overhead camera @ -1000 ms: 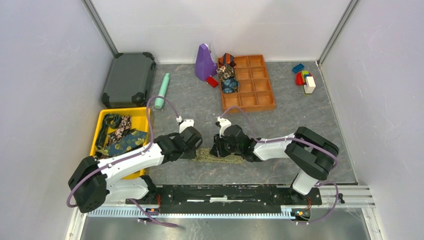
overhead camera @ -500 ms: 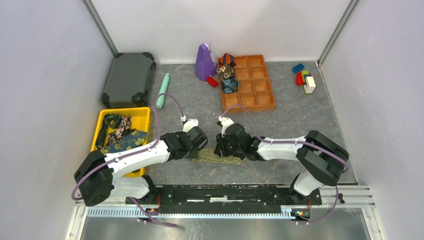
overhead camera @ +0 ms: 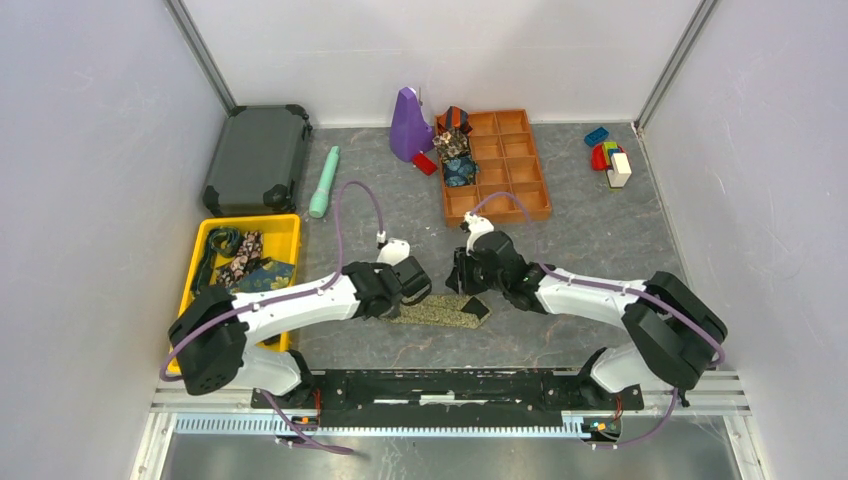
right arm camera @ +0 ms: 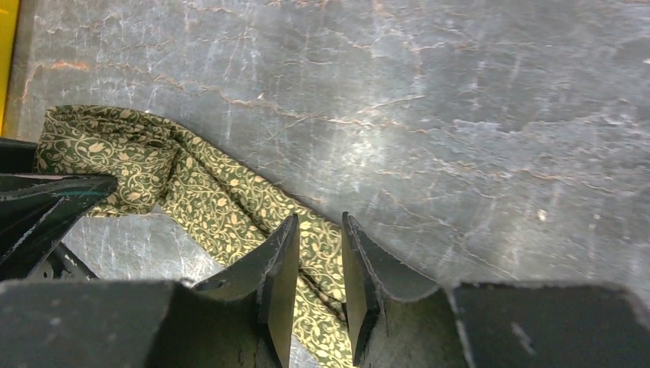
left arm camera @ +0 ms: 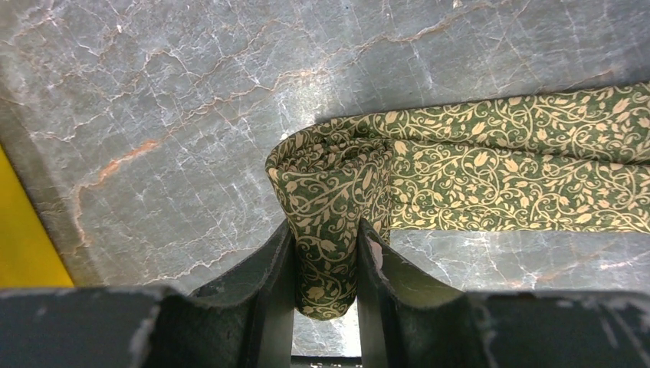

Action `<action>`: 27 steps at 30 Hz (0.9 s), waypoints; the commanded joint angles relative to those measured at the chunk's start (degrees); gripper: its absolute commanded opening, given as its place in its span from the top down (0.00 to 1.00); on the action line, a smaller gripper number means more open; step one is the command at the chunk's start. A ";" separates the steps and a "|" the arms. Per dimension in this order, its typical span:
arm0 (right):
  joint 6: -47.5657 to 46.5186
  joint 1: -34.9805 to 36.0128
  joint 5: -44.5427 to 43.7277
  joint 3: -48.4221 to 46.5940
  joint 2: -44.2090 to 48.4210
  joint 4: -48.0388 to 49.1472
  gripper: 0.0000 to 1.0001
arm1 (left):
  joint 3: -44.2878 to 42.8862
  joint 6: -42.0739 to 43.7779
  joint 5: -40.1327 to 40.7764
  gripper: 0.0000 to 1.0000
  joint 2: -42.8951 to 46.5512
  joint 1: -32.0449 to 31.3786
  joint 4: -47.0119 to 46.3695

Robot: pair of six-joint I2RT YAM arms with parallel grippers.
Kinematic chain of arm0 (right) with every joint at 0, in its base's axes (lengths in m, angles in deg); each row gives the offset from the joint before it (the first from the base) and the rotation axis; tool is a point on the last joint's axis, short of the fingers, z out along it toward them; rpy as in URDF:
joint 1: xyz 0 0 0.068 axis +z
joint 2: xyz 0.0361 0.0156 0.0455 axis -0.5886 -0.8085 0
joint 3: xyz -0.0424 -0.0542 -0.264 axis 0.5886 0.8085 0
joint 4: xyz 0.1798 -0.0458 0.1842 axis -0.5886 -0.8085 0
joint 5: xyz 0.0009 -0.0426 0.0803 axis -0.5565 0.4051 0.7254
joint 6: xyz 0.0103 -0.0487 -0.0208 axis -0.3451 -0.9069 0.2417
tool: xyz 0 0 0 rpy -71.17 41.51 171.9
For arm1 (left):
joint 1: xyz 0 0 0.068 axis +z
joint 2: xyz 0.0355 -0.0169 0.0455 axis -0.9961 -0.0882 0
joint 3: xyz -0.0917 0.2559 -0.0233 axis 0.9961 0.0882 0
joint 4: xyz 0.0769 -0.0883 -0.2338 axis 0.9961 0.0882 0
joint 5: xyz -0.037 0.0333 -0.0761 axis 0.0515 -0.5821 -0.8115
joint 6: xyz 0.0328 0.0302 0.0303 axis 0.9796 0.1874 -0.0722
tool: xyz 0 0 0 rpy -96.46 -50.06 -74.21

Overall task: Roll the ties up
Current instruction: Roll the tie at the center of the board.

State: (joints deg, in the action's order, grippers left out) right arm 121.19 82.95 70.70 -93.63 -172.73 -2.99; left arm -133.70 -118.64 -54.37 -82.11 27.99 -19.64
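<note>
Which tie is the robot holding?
The olive-gold vine-patterned tie, its rolled end pinched by the left gripper; the other ties lie in the yellow bin and orange tray.

A tie (overhead camera: 440, 310) lies mid-frame on the bench (overhead camera: 600, 230) — a bin (overhead camera: 290, 228) holding ties (overhead camera: 245, 272) at left, a case (overhead camera: 257, 158) above it; compartment tray (overhead camera: 520, 190) upper centre, blocks (overhead camera: 608, 160) upper right.

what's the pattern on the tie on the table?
The tie is dark green with pale gold vines and small flowers; clearest in the left wrist view.
</note>
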 commanded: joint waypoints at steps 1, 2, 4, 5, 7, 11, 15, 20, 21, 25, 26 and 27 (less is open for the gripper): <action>-1.48 -2.43 -0.91 1.29 3.78 -1.58 0.66 | -4.16 -0.81 5.72 0.79 -3.28 -1.77 3.95; -1.63 -3.03 -0.91 1.65 4.38 -1.79 0.65 | -4.69 -1.23 6.55 0.79 -3.96 -2.16 4.61; -1.92 -4.10 -0.91 2.34 5.88 -2.29 0.63 | -6.18 -2.59 8.10 0.80 -5.68 -2.96 6.71; -1.97 -4.62 -0.91 2.71 6.49 -2.55 0.63 | -6.82 -3.12 8.75 0.80 -6.73 -3.36 7.47; -2.25 -5.60 -0.89 3.24 7.75 -3.14 0.62 | -8.34 -4.22 9.94 0.80 -8.71 -4.21 8.94; -2.61 -7.02 -2.18 4.03 10.02 -4.16 0.60 | -11.62 -6.72 12.15 0.80 -13.65 -6.12 12.14; -3.13 -8.39 -2.24 4.81 12.19 -5.04 0.56 | -14.15 -8.18 12.86 0.80 -17.97 -8.17 13.16; -3.53 -9.72 -2.38 5.53 14.88 -6.16 0.49 | -15.83 -9.89 12.92 0.81 -21.84 -9.82 13.39; -3.55 -9.93 -2.36 5.53 15.19 -6.49 0.49 | -16.26 -10.40 13.03 0.81 -22.75 -10.03 13.74; -3.74 -10.29 -2.26 5.81 16.54 -7.08 0.49 | -18.36 -11.96 13.89 0.81 -26.32 -11.05 15.80; -3.71 -10.35 -2.24 5.83 16.84 -7.18 0.49 | -18.85 -12.21 13.85 0.81 -27.26 -11.14 15.96; -3.64 -10.42 -2.13 5.89 17.03 -7.22 0.48 | -19.27 -12.26 13.55 0.81 -28.12 -11.37 15.97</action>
State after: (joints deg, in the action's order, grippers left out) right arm 118.37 72.89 69.30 -88.32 -157.59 -9.92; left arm -150.64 -125.72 -41.17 -106.72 17.57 -3.79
